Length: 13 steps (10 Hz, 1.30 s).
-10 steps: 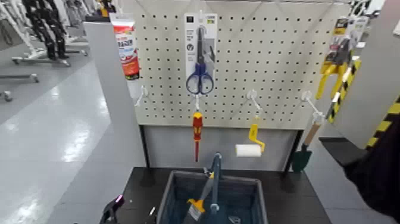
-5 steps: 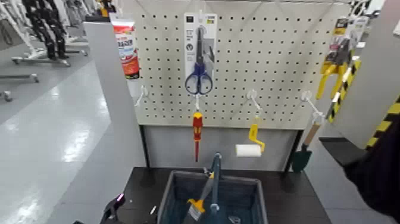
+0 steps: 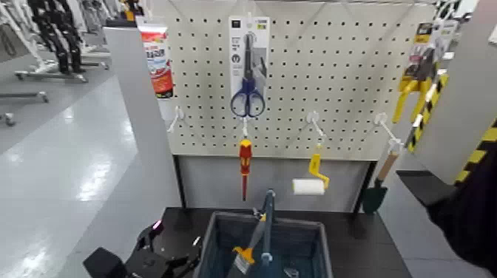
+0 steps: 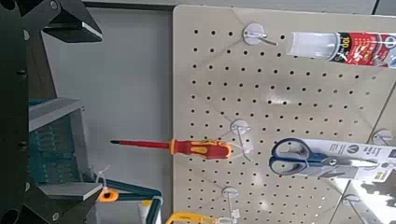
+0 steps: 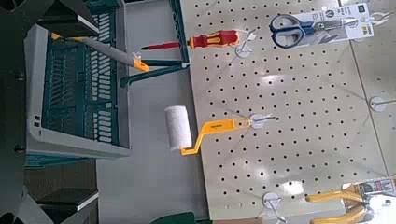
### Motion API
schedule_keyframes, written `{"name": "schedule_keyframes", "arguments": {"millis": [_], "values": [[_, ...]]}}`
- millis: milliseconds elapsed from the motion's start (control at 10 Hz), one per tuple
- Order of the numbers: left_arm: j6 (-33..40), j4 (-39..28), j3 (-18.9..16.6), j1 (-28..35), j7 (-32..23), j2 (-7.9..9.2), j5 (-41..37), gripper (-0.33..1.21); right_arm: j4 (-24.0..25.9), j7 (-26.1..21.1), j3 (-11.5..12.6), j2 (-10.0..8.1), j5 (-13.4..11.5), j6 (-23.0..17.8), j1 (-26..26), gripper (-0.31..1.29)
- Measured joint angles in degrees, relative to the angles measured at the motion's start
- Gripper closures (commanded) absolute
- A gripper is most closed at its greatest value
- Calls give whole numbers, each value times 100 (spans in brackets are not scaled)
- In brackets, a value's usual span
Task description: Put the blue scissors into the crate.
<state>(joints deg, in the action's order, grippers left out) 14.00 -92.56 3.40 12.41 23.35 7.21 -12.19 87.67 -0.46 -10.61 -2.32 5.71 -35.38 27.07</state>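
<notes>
Blue scissors (image 3: 248, 74) hang on the pegboard (image 3: 333, 81), upper centre. The crate (image 3: 222, 240) sits bottom centre on the bench (image 3: 366, 248). Left gripper (image 3: 159, 255), bottom left: jaws open, empty. Right gripper's (image 5: 51, 103) jaws open, empty.

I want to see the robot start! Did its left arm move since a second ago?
Yes. The left gripper has risen into the head view beside the crate, where before only its tip showed. The blue scissors hang untouched on the pegboard.
</notes>
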Motion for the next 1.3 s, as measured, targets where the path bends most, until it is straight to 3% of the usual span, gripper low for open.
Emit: {"name": "schedule_keyframes", "arguments": {"millis": [600,1300], "values": [[-908,-295,17,-692,492,104,-470,18,-37,-24,-6,14,1,-73,6,9],[-1565,-386,15,-1571,1155,371,-991,21,-74,-15,-46,48,1,-83,-23,9]]}}
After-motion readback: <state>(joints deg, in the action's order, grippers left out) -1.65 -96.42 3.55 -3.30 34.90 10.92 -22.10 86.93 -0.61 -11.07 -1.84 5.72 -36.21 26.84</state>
